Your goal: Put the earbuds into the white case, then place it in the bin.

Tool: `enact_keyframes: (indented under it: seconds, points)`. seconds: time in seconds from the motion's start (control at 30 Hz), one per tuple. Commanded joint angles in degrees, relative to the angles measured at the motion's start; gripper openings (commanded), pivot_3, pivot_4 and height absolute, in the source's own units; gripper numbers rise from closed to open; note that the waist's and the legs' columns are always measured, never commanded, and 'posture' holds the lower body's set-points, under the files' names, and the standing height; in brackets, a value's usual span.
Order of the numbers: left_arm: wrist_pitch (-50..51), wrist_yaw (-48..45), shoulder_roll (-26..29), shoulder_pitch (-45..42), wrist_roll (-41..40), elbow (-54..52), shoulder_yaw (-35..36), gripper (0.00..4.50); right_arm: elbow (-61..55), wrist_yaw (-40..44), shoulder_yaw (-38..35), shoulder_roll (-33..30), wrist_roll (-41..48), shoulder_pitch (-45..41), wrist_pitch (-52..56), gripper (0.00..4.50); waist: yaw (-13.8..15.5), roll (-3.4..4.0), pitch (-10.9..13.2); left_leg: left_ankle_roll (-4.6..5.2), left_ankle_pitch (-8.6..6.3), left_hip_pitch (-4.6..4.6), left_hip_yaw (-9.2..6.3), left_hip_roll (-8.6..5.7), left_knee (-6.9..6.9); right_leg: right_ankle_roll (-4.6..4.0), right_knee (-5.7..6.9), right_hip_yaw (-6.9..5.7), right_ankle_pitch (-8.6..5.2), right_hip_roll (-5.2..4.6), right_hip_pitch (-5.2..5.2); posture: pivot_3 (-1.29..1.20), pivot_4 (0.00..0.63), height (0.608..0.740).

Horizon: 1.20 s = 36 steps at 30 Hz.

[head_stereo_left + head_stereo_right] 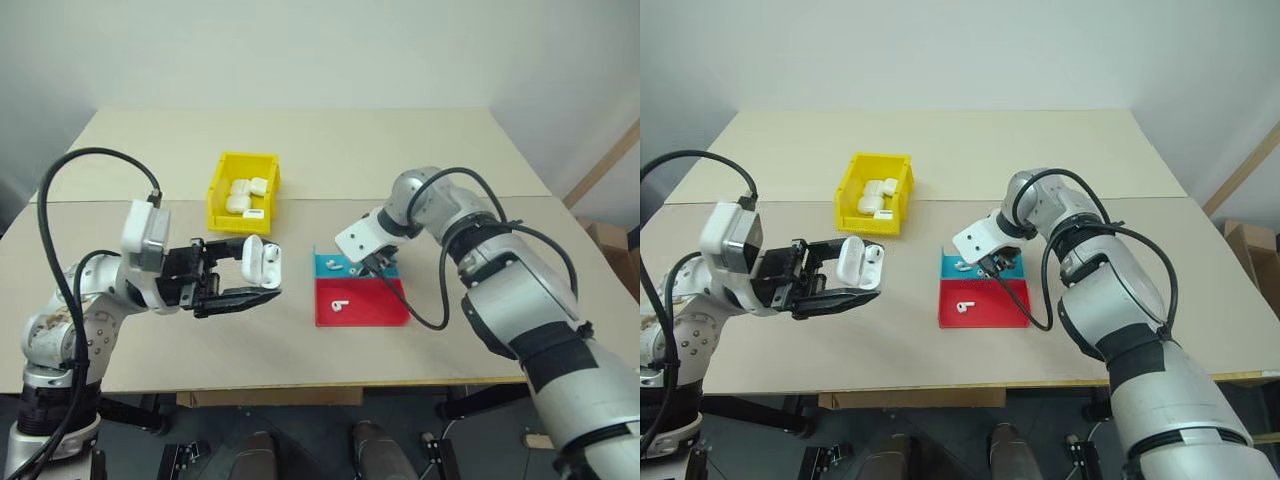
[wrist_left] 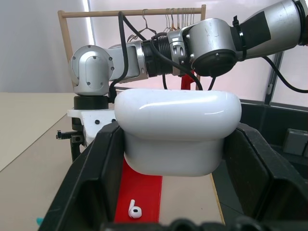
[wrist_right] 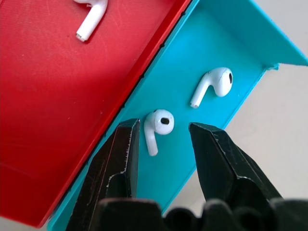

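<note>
My left gripper [image 1: 262, 272] is shut on the white case [image 1: 258, 262] and holds it above the table with its lid flipped up; the case [image 2: 178, 125] sits between both black fingers. Two earbuds [image 3: 156, 126] [image 3: 214, 84] lie in the teal part of the red-and-teal tray [image 1: 372, 308], and a third earbud [image 1: 339, 305] lies in the red part. My right gripper [image 3: 163, 125] points down over the teal part, open, with its fingers on either side of one earbud and apart from it. The yellow bin [image 1: 216, 196] stands behind the left gripper.
The bin holds several white cases [image 1: 243, 193]. The tray sits near the middle of the beige table [image 1: 330, 140], whose front edge runs close below it. A cardboard box [image 1: 610, 245] stands off the table's right side.
</note>
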Motion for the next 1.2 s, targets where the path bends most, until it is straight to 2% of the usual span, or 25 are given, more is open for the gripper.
enact_keyframes:
  seconds: [0.03, 0.6, 0.67, 0.77, 0.8, 0.97, 1.2]
  points:
    - [-1.11, 0.52, 1.04, 0.1, -1.01, -2.16, 1.94, 2.79, 0.39, -0.81, -0.84, -0.15, -1.07, -0.55, -1.1, 2.07, 0.0, 0.0, 0.0, 0.0, 0.0, 0.0, 0.0, 0.0, 0.0, 0.0, 0.0, 0.0, 0.0, 0.0, 0.0, 0.0, 0.15, 0.74]
    - [-1.95, 1.0, 2.1, 0.44, -0.21, -1.57, 1.83, 2.79, 1.17, -2.68, -1.13, 0.79, -3.05, 2.15, -0.64, 2.07, -0.06, 0.0, 0.0, 0.0, 0.0, 0.08, 0.0, 0.0, 0.0, 0.0, 0.0, 0.0, 0.0, 0.0, 0.07, 0.0, 0.15, 0.74]
    - [-2.02, 1.08, 2.11, 0.45, -0.18, -1.56, 1.82, 2.79, 1.27, -2.46, -1.25, 0.79, -2.96, 2.28, -0.62, 1.67, -0.07, 0.0, 0.0, 0.0, 0.0, 0.12, 0.0, 0.0, 0.0, 0.0, 0.0, 0.01, 0.0, 0.01, 0.1, 0.0, 0.15, 0.74]
    - [-2.15, 1.18, 2.18, 0.7, 0.01, -1.75, 1.81, 2.79, 1.29, -1.24, -1.96, 1.01, -2.13, 2.74, -0.03, 0.75, -0.09, 0.0, 0.0, 0.0, 0.0, 0.17, 0.01, 0.0, 0.0, 0.0, 0.02, 0.02, 0.0, 0.01, 0.15, 0.0, 0.15, 0.74]
    - [-2.17, 1.24, 2.21, 0.66, 0.06, -1.73, 1.77, 2.79, 1.26, -1.47, -2.02, 0.99, -2.26, 2.95, 0.0, 0.65, -0.08, 0.0, 0.0, 0.0, 0.0, 0.19, 0.01, 0.0, 0.0, 0.0, 0.02, 0.02, 0.0, 0.01, 0.16, 0.0, 0.15, 0.74]
    - [-2.35, 1.5, 2.44, 0.64, 0.03, -1.67, 1.55, 2.79, 0.72, -2.82, -3.77, 0.74, -1.65, 3.93, 1.04, 0.65, -0.11, -0.01, -0.01, 0.0, 0.0, 0.2, 0.01, 0.0, 0.0, 0.0, 0.02, 0.02, 0.0, 0.01, 0.18, 0.0, 0.15, 0.74]
    - [-2.2, 1.13, 2.05, -1.61, 0.13, 0.35, 0.14, 2.79, -1.44, -2.11, -12.23, -1.51, 5.27, 4.12, 8.02, 0.65, -0.06, 0.01, 0.01, 0.0, 0.0, 0.16, 0.01, 0.0, 0.0, 0.0, 0.02, 0.02, 0.0, 0.01, 0.14, 0.0, 0.15, 0.74]
